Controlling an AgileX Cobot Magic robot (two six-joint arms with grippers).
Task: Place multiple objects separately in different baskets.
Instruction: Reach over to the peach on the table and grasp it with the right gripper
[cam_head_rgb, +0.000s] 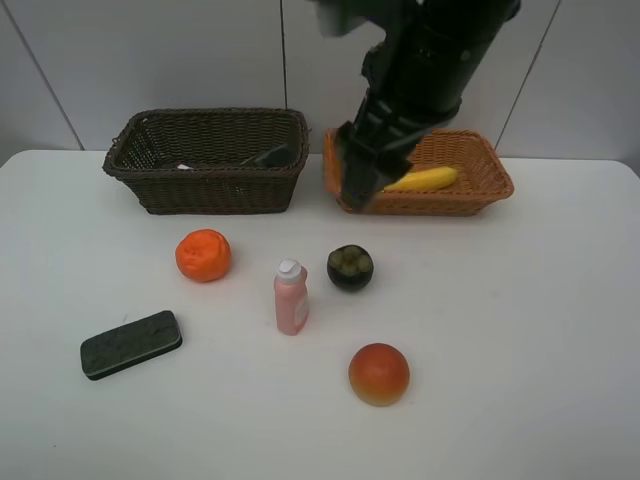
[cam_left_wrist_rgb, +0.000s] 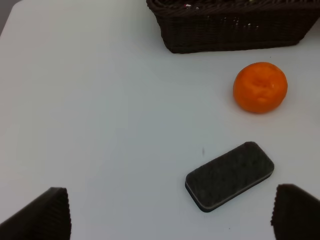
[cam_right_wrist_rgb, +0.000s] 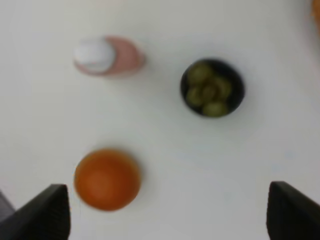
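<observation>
On the white table lie a wrinkled orange (cam_head_rgb: 203, 254), a pink bottle (cam_head_rgb: 291, 298) standing upright, a dark mangosteen (cam_head_rgb: 350, 267), a red-orange round fruit (cam_head_rgb: 379, 374) and a dark eraser (cam_head_rgb: 131, 344). The banana (cam_head_rgb: 425, 180) rests in the tan basket (cam_head_rgb: 440, 203). A dark item (cam_head_rgb: 272, 155) lies in the brown basket (cam_head_rgb: 215, 190). My right gripper (cam_head_rgb: 358, 182) hangs open and empty over the table in front of the tan basket; its wrist view shows the mangosteen (cam_right_wrist_rgb: 212, 88), bottle (cam_right_wrist_rgb: 107, 56) and round fruit (cam_right_wrist_rgb: 107, 178) below. My left gripper (cam_left_wrist_rgb: 170, 220) is open above the table near the eraser (cam_left_wrist_rgb: 229, 175) and orange (cam_left_wrist_rgb: 260, 87).
Both baskets stand side by side along the table's back edge against a pale wall. The brown basket (cam_left_wrist_rgb: 235, 30) fills the far side of the left wrist view. The left arm does not show in the high view.
</observation>
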